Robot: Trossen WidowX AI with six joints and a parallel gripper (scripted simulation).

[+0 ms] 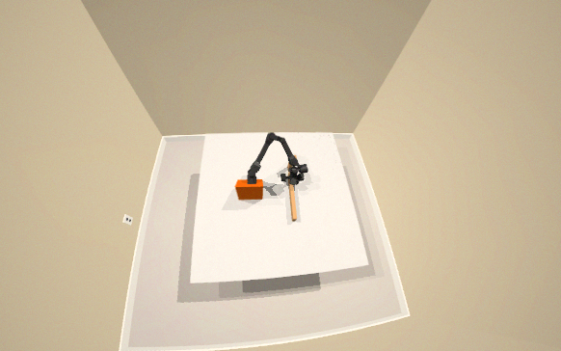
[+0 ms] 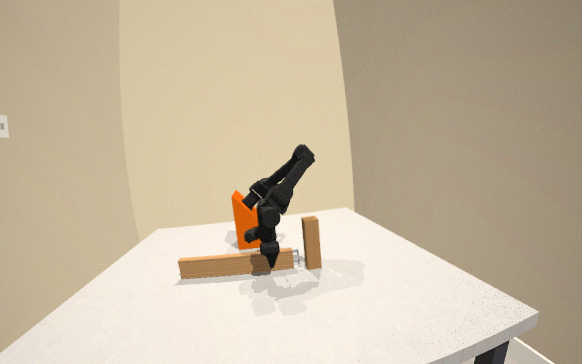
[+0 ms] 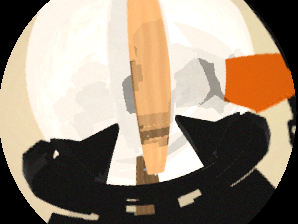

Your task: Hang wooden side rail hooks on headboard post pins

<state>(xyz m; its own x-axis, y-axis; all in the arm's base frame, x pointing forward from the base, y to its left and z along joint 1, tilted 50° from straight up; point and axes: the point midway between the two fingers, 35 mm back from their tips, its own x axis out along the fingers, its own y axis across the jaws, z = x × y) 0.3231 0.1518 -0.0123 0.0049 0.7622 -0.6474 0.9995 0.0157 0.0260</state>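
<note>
The wooden side rail [image 1: 293, 204] [image 2: 220, 265] [image 3: 148, 76] lies flat on the white table [image 1: 251, 241] [image 2: 390, 300]. Its steel hooks [image 2: 297, 258] point at the foot of the upright wooden headboard post [image 2: 311, 242] and stand close to it; whether they touch the post I cannot tell. My gripper [image 1: 292, 177] [image 2: 270, 260] [image 3: 148, 129] is open and low over the rail near its hook end. One finger is on each side of the rail, and the fingers do not clamp it. The post's slot and pins are hidden.
The arm's orange base block [image 1: 249, 190] [image 2: 243, 220] [image 3: 256, 79] stands on the table just behind the rail. The table edges [image 2: 520, 320] are far from the rail and post.
</note>
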